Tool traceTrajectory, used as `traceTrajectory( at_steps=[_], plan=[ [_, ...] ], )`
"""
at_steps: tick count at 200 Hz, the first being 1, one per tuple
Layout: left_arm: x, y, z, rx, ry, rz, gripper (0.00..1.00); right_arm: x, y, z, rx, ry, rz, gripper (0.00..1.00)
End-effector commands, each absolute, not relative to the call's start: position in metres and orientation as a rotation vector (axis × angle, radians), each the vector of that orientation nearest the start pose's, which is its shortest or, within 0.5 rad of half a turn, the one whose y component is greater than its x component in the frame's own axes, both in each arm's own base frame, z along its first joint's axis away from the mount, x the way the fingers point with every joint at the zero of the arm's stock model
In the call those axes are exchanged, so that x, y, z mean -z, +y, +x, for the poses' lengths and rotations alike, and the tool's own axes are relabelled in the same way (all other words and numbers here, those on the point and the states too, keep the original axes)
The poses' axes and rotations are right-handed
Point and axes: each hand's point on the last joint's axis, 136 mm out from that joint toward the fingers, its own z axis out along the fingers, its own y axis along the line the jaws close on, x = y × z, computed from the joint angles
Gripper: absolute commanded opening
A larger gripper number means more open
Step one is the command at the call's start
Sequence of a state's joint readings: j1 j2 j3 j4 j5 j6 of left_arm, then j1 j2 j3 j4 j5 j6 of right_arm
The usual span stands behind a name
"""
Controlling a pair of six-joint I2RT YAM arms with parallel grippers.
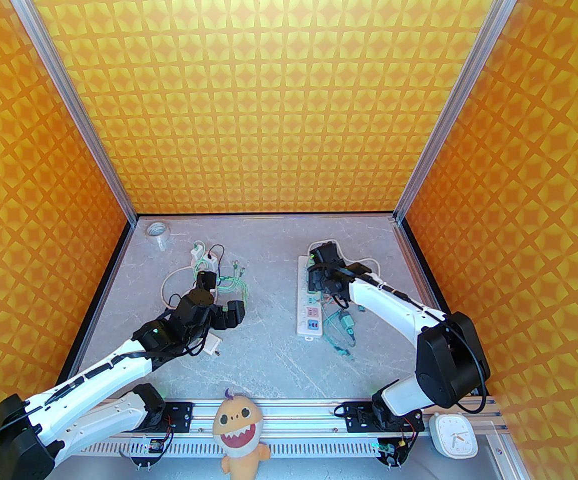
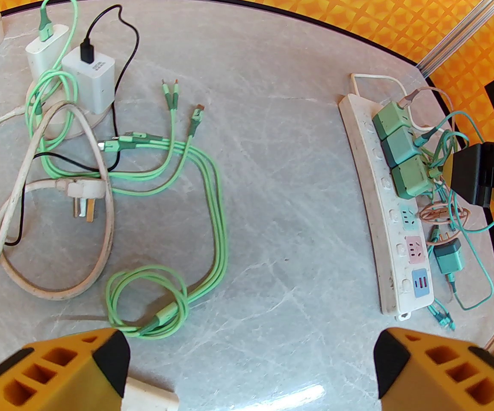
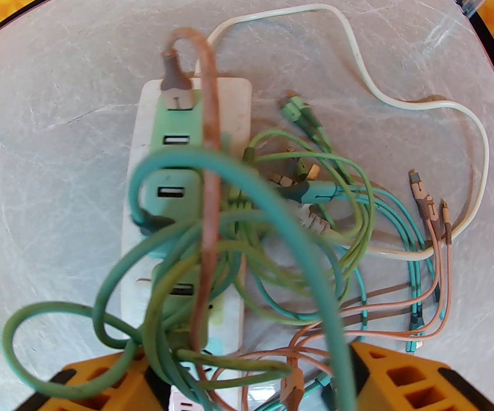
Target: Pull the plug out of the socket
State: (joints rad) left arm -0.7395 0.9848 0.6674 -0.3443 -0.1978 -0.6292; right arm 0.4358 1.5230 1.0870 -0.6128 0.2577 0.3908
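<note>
Right pincer (image 3: 249, 358) is hovering spread and empty over the green plugs (image 3: 172, 195); I am risking snagging cables (image 3: 315, 281), dragging the socket (image 3: 234, 105).

Below the right gripper (image 3: 251, 383), tangled teal, green and pink charging cables (image 3: 210, 229) drape across three green cube-shaped plugs (image 3: 172, 193) on the long white plastic power strip (image 3: 234, 105), obstructing descent. Ahead of the left gripper (image 2: 255, 370): grey marbled tabletop (image 2: 281, 165), cluttered on the left with green cables, a thick white cord and white chargers.

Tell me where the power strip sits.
Top view: the power strip lies right of table centre, lengthwise front to back, three green chargers plugged into its far half.
</note>
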Motion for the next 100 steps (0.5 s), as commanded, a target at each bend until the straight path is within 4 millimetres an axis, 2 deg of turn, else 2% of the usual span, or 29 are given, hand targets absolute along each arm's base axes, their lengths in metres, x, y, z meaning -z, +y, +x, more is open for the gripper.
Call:
traceTrajectory(
  at_steps=[1, 27, 57, 80, 100],
  plan=[
    [-0.160, -0.194, 0.260, 0.552, 2.273, 0.003, 0.99, -0.152, 0.144, 0.356, -0.164, 2.525, -0.046, 0.71],
    [-0.161, -0.197, 0.263, 0.550, 2.268, 0.014, 0.99, -0.174, 0.143, 0.342, -0.205, 2.502, 0.008, 0.73],
    [-0.164, -0.198, 0.264, 0.552, 2.256, 0.029, 0.99, -0.196, 0.146, 0.316, -0.205, 2.471, 0.019, 0.74],
    [-0.166, -0.199, 0.265, 0.554, 2.247, 0.033, 0.99, -0.201, 0.166, 0.297, -0.284, 2.456, 0.004, 0.72],
    [-0.166, -0.199, 0.265, 0.556, 2.246, 0.033, 0.99, -0.192, 0.192, 0.283, -0.306, 2.473, -0.041, 0.72]
  ],
)
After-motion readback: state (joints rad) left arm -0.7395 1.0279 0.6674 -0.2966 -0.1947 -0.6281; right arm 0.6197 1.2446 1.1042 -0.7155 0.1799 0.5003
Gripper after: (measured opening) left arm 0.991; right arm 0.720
